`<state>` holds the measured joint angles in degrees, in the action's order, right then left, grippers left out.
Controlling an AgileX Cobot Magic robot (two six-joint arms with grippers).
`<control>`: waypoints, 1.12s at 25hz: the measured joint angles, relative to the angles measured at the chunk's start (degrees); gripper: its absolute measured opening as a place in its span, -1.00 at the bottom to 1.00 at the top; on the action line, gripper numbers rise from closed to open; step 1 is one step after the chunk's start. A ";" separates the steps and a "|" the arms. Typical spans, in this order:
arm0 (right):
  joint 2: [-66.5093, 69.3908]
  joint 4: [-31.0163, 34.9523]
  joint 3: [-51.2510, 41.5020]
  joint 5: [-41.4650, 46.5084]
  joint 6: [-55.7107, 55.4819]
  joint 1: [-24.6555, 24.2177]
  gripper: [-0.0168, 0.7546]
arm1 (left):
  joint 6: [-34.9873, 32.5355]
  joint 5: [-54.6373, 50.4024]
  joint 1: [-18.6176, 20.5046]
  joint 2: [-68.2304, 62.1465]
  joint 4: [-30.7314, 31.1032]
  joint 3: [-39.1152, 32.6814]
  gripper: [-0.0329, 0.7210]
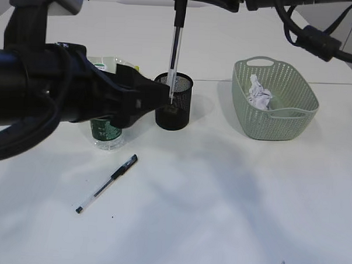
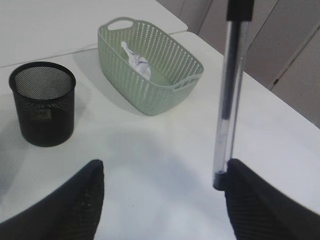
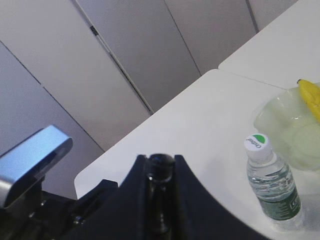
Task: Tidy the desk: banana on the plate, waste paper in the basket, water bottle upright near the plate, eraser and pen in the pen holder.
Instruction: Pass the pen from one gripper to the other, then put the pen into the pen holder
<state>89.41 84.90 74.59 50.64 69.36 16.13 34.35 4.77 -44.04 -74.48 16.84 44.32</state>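
A pen [image 1: 174, 59] is held upright in the clamped right tool [image 3: 160, 172], its tip over the pen holder [image 1: 174, 101]. The left tool [image 2: 160, 192] is spread apart. Another pen [image 1: 106, 183] lies on the near surface [image 1: 220, 198].

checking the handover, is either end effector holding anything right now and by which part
The right end effector holds a pen by its top end, hanging upright over the pen holder. The left end effector is open, holding nothing.

front desk [image 1: 219, 216]: lying open | obstacles: left arm [image 1: 61, 92] blocking water bottle [image 1: 107, 135]; held pen [image 1: 174, 62] hanging over pen holder [image 1: 174, 101]
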 joint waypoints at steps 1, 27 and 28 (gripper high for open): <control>0.00 0.00 0.00 -0.55 0.00 0.00 -0.80 | 0.00 -0.13 0.59 0.38 0.00 0.00 0.49; 0.12 0.10 0.00 -9.76 0.00 0.00 -0.80 | 0.00 -22.09 37.00 4.66 -2.90 0.00 0.42; 0.12 0.21 0.00 -11.49 0.00 0.00 -0.80 | 0.00 -24.11 37.00 4.95 -2.57 0.00 0.41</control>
<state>89.53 85.11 74.59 39.15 69.36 16.13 34.35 -19.34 -7.04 -69.53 14.26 44.32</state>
